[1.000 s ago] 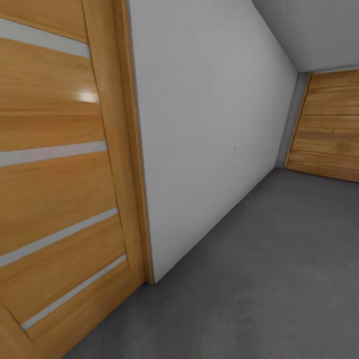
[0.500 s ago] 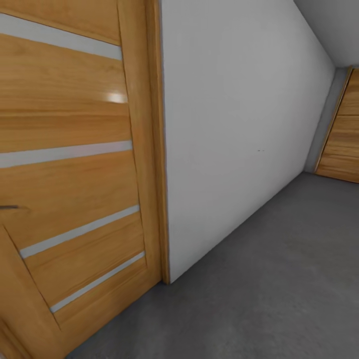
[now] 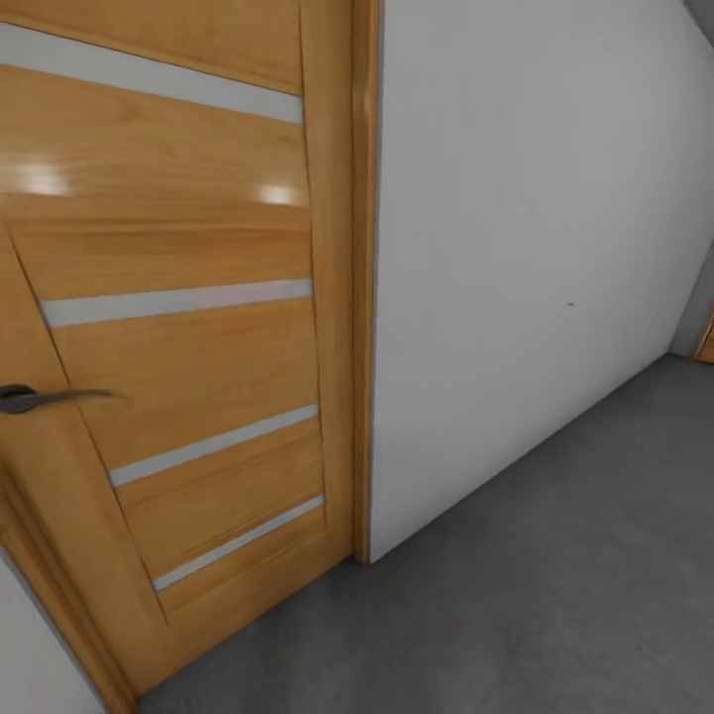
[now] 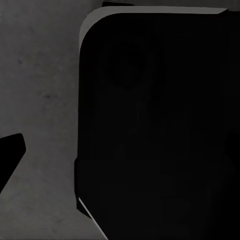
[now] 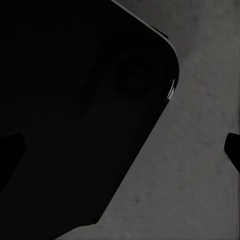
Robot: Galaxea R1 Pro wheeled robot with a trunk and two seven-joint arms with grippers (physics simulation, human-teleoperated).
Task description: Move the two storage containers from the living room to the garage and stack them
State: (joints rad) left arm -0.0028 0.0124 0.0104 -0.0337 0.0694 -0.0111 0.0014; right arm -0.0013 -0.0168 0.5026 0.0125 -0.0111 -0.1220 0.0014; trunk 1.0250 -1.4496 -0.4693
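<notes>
Both storage containers are out of view. The head view faces a corner of the garage, with a pale grey wall (image 3: pixel 526 258) above the dark grey concrete floor (image 3: pixel 555 605). My left gripper (image 4: pixel 120 160) hangs over that floor, open and holding nothing; one black fingertip (image 4: pixel 11 155) shows at the picture's edge, and the other is lost against a dark part of the robot. My right gripper (image 5: pixel 120 155) is also open and holding nothing, with a fingertip (image 5: pixel 233 150) showing over the concrete.
A light wood door (image 3: pixel 178 327) with pale horizontal strips and a dark lever handle (image 3: pixel 45 398) stands close on the left, its frame (image 3: pixel 362 297) meeting the grey wall. A sliver of another wooden panel (image 3: pixel 708 342) shows far right. Concrete floor stretches away to the right.
The whole head view has swung left: the door takes up more of the picture, its handle has come into view, and the far wooden panel has slid almost off the right edge.
</notes>
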